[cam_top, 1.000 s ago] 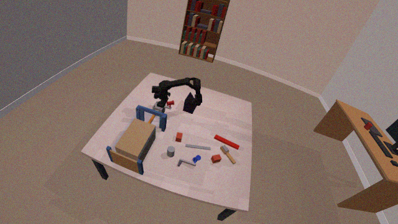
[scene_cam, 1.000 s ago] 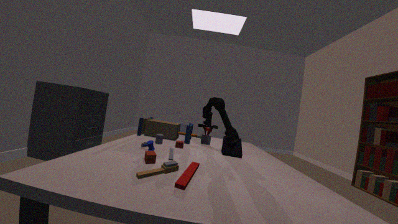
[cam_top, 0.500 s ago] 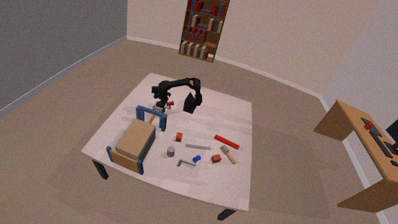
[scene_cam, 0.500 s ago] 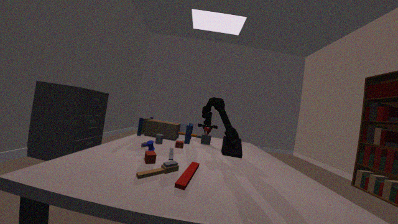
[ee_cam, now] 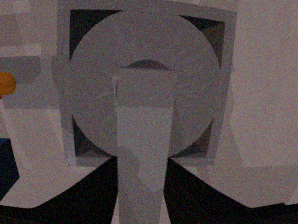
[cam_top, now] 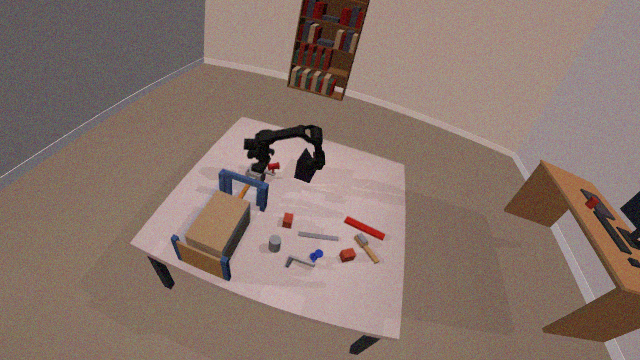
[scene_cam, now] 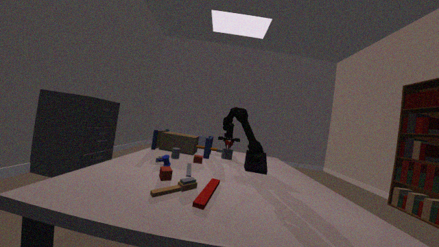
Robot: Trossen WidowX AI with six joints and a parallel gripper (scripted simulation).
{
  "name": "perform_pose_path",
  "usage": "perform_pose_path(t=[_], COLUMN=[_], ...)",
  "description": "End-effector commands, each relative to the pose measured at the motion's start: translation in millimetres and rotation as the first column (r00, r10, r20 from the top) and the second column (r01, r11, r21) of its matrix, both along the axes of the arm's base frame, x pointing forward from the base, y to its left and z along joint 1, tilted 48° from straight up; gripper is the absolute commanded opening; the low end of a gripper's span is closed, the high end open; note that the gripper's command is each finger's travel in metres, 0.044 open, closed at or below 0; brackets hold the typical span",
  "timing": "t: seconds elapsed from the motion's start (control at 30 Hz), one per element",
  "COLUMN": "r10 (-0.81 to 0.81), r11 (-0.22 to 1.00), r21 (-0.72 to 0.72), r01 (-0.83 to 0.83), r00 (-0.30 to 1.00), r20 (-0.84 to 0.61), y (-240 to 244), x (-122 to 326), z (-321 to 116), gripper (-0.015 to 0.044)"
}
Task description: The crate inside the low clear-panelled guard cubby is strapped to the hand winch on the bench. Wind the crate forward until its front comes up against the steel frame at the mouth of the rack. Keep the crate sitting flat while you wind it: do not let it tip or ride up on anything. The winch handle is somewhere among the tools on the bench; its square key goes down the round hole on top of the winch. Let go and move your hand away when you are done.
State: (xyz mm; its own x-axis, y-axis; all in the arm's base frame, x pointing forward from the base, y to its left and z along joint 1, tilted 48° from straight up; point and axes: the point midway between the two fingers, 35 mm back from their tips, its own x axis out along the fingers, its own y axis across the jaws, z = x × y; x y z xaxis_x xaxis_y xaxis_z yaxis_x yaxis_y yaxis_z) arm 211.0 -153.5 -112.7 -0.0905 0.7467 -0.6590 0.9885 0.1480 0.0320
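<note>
The tan crate (cam_top: 218, 220) (scene_cam: 178, 142) sits flat in the rack, with a gap between its front and the blue frame (cam_top: 243, 178) (scene_cam: 206, 147) at the mouth. An orange strap (cam_top: 243, 191) (scene_cam: 202, 147) runs from it towards the grey winch (scene_cam: 227, 154) (ee_cam: 95, 75). My gripper (scene_cam: 228, 147) (ee_cam: 140, 164) is above the winch, shut on the grey winch handle (ee_cam: 145, 90), whose red knob (cam_top: 273, 166) shows in the top view. The handle's end covers most of the round hole; a dark arc of hole shows behind it. How deep the key sits is hidden.
Around the bench (cam_top: 345, 295) lie a grey cylinder (cam_top: 274, 243), two red blocks (cam_top: 288, 220) (cam_top: 347, 255), a grey bar (cam_top: 318, 236), a red bar (cam_top: 364, 228), a hammer (cam_top: 370, 251) and a grey crank-like tool (cam_top: 301, 261) beside a blue knob (cam_top: 316, 255). The blue frame stands close to the winch.
</note>
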Motion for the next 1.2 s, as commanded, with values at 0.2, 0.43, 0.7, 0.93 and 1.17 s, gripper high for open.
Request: perform_pose_path(t=[0.2,0.43,0.7,0.93,1.17], r10=[-0.01,-0.04,-0.025,0.025,0.057], r11=[1.0,0.999,1.0,1.0,0.998], r21=[0.002,-0.001,0.0,0.004,0.004], r01=[0.01,0.04,0.025,-0.025,-0.057], r00=[1.0,0.997,0.999,1.0,0.997], r20=[-0.029,-0.06,-0.045,0.009,0.043], y=[2.9,2.9,2.8,2.6,2.4], x=[-0.3,1.6,0.7,-2.3,-4.2], z=[-2.9,-2.7,-2.8,-3.0,-3.3], gripper=[0.0,0.0,0.0,0.0,0.0])
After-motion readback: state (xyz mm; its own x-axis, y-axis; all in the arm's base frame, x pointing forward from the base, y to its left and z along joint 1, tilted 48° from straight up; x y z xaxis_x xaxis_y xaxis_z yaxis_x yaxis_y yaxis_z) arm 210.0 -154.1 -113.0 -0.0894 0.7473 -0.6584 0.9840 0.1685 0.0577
